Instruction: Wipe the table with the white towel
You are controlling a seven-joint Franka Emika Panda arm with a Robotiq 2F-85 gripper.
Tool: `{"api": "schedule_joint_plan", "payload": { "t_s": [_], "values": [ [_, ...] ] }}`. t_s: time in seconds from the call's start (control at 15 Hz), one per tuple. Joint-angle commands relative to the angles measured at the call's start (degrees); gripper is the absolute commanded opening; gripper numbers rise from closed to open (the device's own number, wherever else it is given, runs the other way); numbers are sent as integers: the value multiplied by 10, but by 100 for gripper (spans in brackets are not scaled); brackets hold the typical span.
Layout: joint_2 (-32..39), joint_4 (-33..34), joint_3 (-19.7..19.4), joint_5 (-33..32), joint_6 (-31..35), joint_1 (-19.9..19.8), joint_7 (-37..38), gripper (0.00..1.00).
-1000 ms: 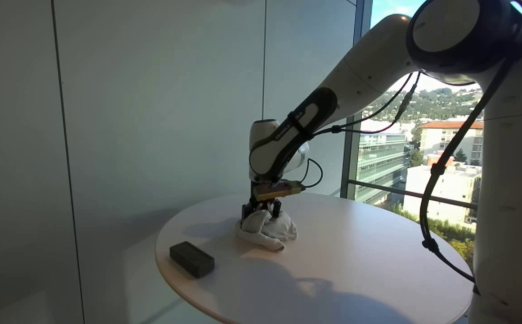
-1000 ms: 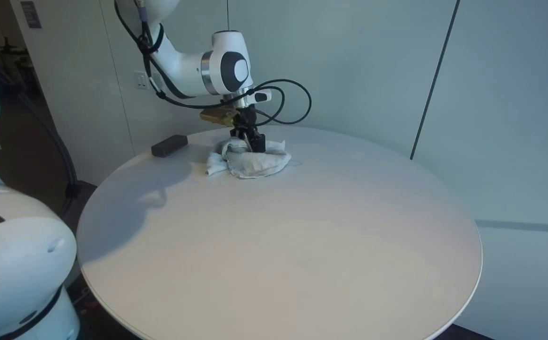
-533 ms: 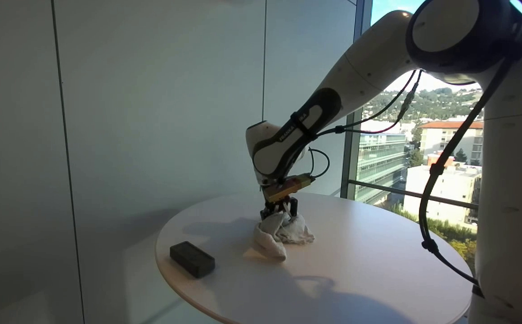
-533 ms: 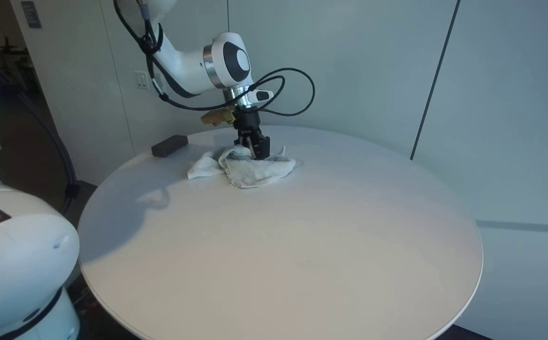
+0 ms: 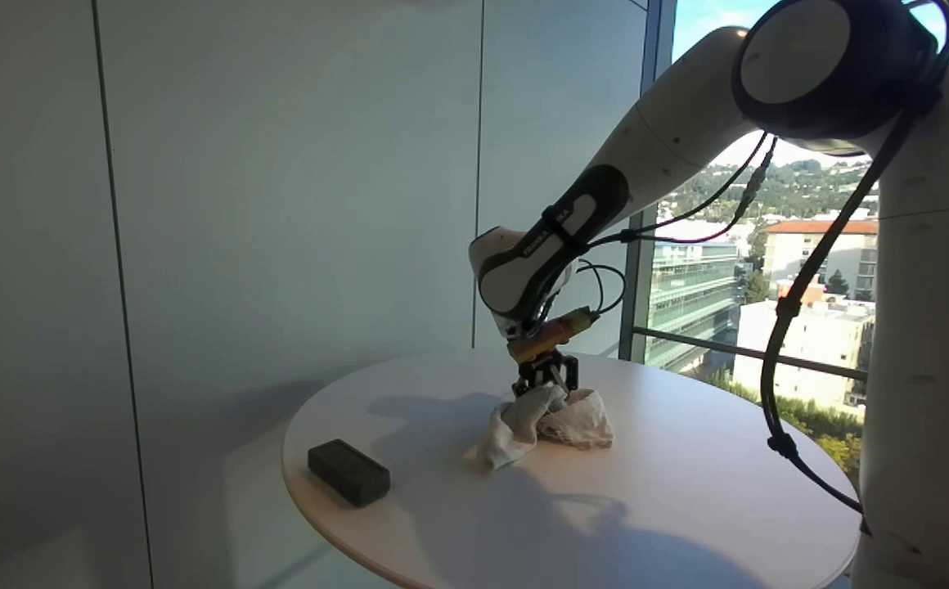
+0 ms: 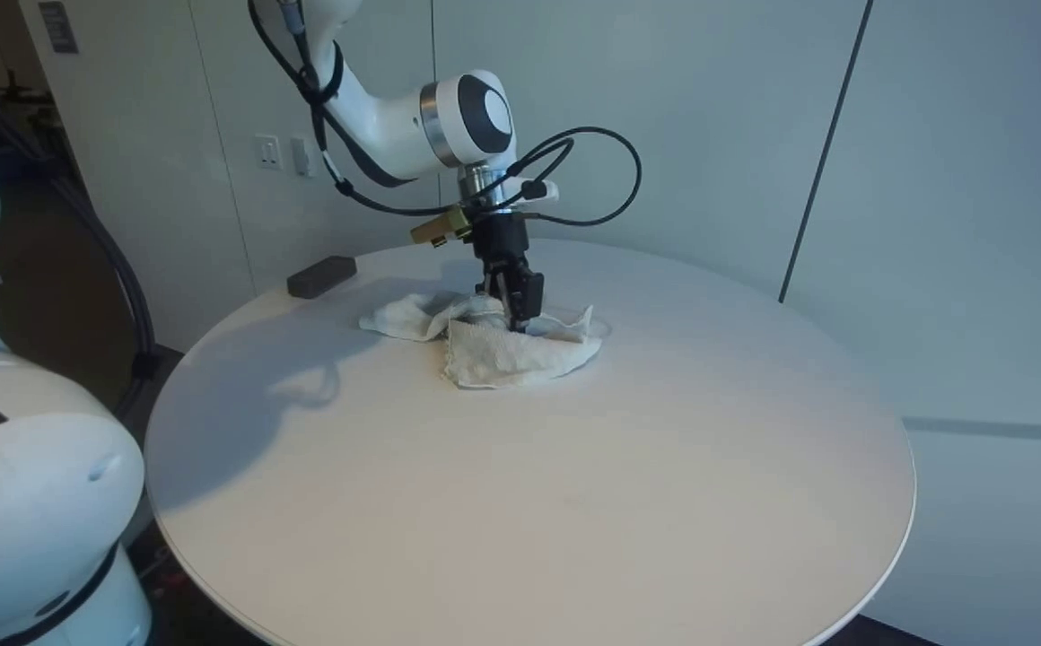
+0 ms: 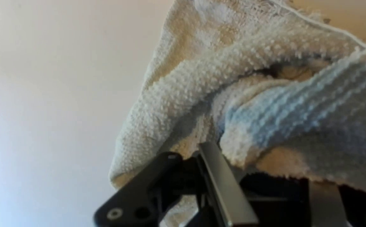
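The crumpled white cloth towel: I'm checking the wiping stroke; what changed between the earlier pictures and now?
The crumpled white cloth towel and black two-fingered end effector moved together, rightward in both exterior views; the towel also spread wider. No grasp or release is visible. The dark grey rectangular block and round white table stayed put.

Towel (image 6: 516, 354), dark block (image 6: 322, 277) on table (image 6: 574, 502)
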Motion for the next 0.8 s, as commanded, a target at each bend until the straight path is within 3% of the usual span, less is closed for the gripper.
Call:
{"api": "schedule_joint_plan", "payload": {
  "t_s": [0.0, 0.2, 0.33, 0.73],
  "values": [
    [-5, 18, 43, -19, -9, 39, -25, 3],
    [8, 41, 75, -41, -10, 70, -45, 3],
    [22, 52, 76, -56, 11, 70, -82, 3],
    [10, 12, 0, -20, 8, 0, -51, 3]
  ]
}}
